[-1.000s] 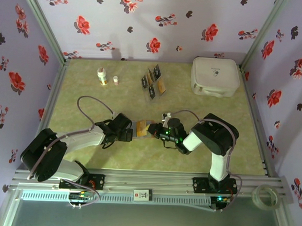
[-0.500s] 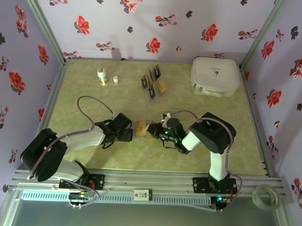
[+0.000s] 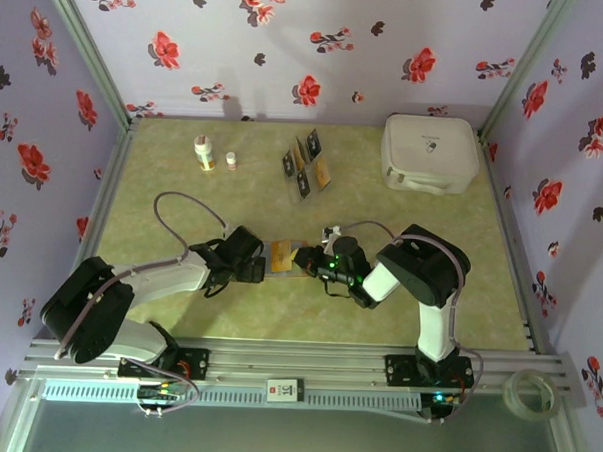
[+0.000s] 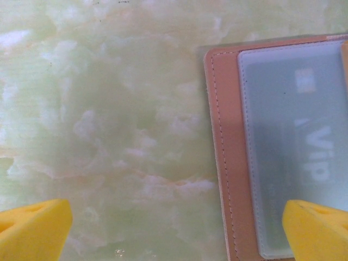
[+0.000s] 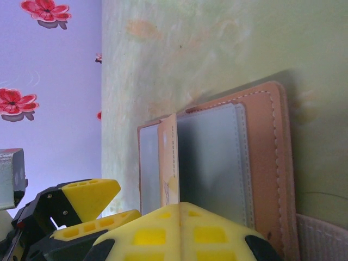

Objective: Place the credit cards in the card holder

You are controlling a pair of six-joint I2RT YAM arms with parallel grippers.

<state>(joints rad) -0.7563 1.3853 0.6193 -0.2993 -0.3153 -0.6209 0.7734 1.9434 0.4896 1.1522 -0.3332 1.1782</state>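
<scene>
**Card holder** (image 3: 280, 255): lay open and flat at mid-table between the two grippers, lining upward so its pockets could take cards.
**Pocketed card** (image 4: 304, 157): sat behind the grey window, its lettering faint.
**Tan card** (image 5: 168, 157): stood on edge over the lining, apparently lined up for a pocket.
**Right gripper** (image 5: 179, 217): fingers clamped together on that card's lower end.
**Left gripper** (image 4: 174, 234): jaws spread wide and empty, one fingertip over the holder's edge, probably to steady it.
**Remaining credit cards** (image 3: 306, 166): clustered upright well beyond.
**White case** (image 3: 430, 154): far right corner.
</scene>
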